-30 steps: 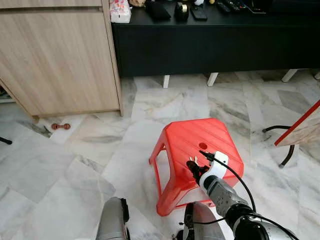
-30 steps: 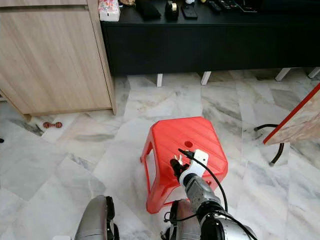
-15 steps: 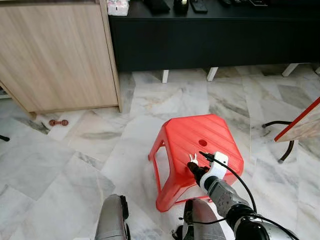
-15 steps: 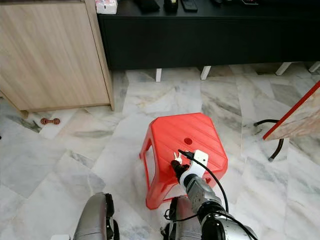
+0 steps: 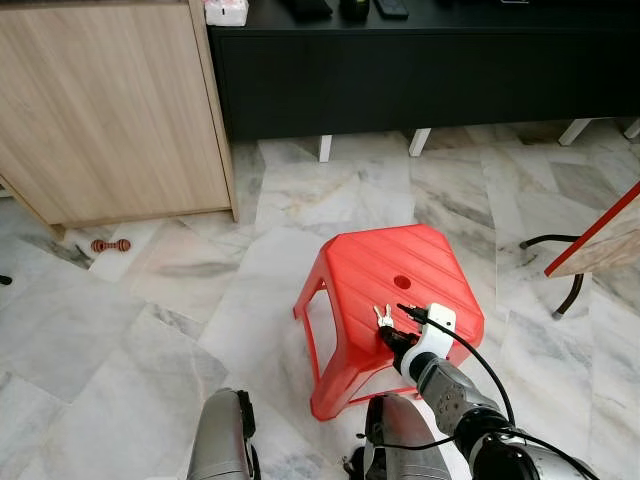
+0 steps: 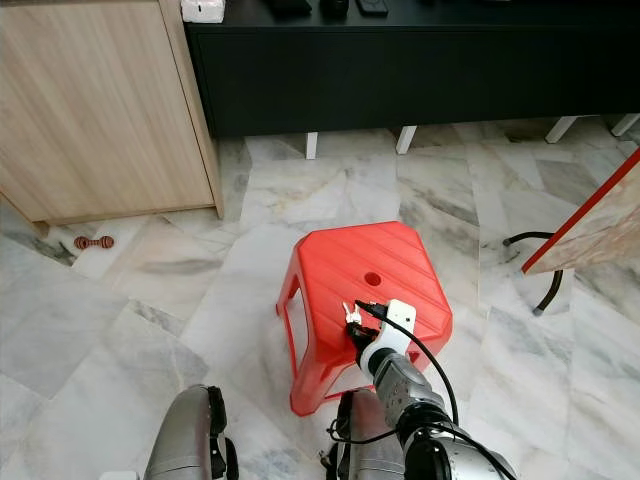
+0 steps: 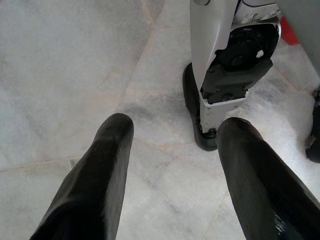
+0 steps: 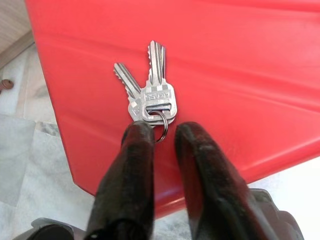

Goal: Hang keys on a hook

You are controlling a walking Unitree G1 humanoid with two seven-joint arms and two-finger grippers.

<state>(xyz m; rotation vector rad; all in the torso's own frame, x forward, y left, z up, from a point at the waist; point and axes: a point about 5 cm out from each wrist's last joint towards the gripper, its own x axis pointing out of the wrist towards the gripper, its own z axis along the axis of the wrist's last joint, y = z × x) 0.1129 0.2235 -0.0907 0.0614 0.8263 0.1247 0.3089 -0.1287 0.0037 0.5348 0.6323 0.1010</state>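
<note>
I have the right gripper (image 8: 162, 135) over the near left part of the red plastic stool (image 5: 400, 275), its 2 black fingers (image 8: 132, 165) drawn close together at the ring of the keys (image 8: 150, 95). From the right wrist camera I see 2 silver keys fanned out from that ring above the stool's ribbed red top; whether they rest on it I cannot tell. The ring sits between the fingertips, but I read the grip as not yet closed on the keys. In the head views the keys (image 5: 382, 316) show as a small pale glint just beyond the fingertips, near the stool's left front edge, with the round hole (image 5: 402, 283) in the seat a little further back. A black cable (image 5: 470, 350) loops from the white wrist housing down the silver forearm.

My left gripper (image 7: 172, 150) hangs low beside the robot's body, its 2 fingers spread well apart over the marble floor (image 7: 75, 75), with the robot's own foot (image 7: 200, 135) beyond them.

Ahead of the stool I see a light wooden cabinet (image 5: 110, 110) on the left and a long black sideboard (image 5: 420, 70) on white legs. A small red dumbbell-shaped object (image 5: 110, 245) lies on the floor near the cabinet's base
</note>
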